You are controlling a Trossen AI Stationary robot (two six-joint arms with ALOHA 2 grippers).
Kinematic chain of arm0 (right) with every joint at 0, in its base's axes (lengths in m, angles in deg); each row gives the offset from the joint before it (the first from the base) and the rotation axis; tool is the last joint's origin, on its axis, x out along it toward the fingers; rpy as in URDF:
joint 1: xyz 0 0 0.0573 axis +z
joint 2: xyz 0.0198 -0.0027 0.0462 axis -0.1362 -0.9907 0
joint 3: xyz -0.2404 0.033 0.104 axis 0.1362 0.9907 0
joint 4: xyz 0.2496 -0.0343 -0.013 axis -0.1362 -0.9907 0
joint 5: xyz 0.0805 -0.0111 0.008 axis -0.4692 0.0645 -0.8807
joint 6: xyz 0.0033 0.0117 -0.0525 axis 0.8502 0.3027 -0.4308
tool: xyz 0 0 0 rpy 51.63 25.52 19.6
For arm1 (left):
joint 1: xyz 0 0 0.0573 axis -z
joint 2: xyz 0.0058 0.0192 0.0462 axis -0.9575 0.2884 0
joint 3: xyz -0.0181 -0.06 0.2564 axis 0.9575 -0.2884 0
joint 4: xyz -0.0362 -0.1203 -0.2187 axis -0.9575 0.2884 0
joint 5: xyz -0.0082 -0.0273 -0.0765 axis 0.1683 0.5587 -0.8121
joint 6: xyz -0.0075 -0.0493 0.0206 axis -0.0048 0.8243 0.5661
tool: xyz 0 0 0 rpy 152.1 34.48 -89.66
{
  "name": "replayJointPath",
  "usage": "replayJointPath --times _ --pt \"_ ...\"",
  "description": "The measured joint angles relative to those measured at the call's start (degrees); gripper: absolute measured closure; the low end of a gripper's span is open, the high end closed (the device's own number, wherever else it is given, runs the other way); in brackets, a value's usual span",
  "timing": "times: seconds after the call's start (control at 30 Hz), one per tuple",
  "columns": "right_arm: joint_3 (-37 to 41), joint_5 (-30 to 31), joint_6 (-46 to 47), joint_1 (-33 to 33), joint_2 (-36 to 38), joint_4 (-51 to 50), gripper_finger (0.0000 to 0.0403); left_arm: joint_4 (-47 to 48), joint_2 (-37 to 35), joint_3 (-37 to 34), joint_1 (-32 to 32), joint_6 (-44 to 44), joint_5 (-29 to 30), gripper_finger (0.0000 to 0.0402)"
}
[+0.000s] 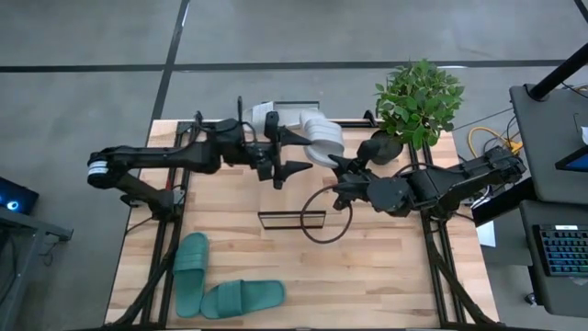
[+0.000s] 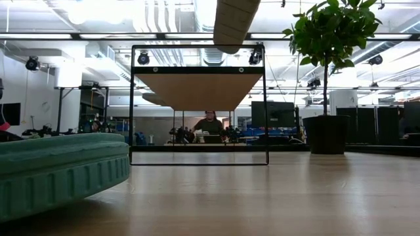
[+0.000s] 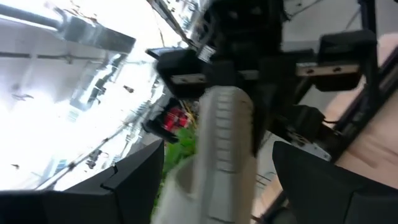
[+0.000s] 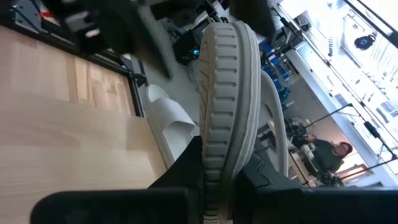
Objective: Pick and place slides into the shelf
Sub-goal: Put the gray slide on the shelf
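Clearly the right tool (image 1: 342,167) is clamped on the edge of one pale slide (image 1: 322,138), lifted above the shelf (image 1: 292,220); the foam looks light, soft and springy, best pinched at the sole's rim. The left tool (image 1: 296,169) stands apart nearby.

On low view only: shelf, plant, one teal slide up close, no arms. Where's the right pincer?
Observer: The right pincer is above the shelf, shut on a white slide.
Operator: Left one?
Observer: The left pincer is open and faces that same slide, not clamped on it.
Operator: The other white one?
Observer: The second white slide lies at the table's far edge, behind both pincers.
Operator: Teal count?
Observer: Two: the near teal slide and another teal slide beside it, both at the table's near left.
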Motion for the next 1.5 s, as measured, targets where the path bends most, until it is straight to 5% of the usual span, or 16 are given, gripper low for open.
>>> replayJointPath --times 0.53,0.77,1.0,1.07,1.5 --pt "0.3 -2.5 1.1 0.0 0.0 -3.1 0.0375 4.0 5.8 5.6 0.0 -0.3 0.0 0.0144" --pt "0.3 -2.3 0.6 0.0 0.0 -2.9 0.0375 4.6 5.1 5.7 0.0 -0.3 -0.1 0.0219" --pt "0.3 -2.1 0.4 0.0 0.1 -2.6 0.0373 5.5 5.1 5.6 0.1 -1.9 -0.4 0.0342" --pt "0.3 -2.0 0.4 0.0 0.1 -2.5 0.0363 5.5 5.1 5.6 0.1 -1.9 -0.4 0.0368" --pt "0.1 -1.1 1.5 4.0 2.6 -3.9 0.0254 9.3 -3.4 2.6 0.0 -1.2 -0.3 0.0368"
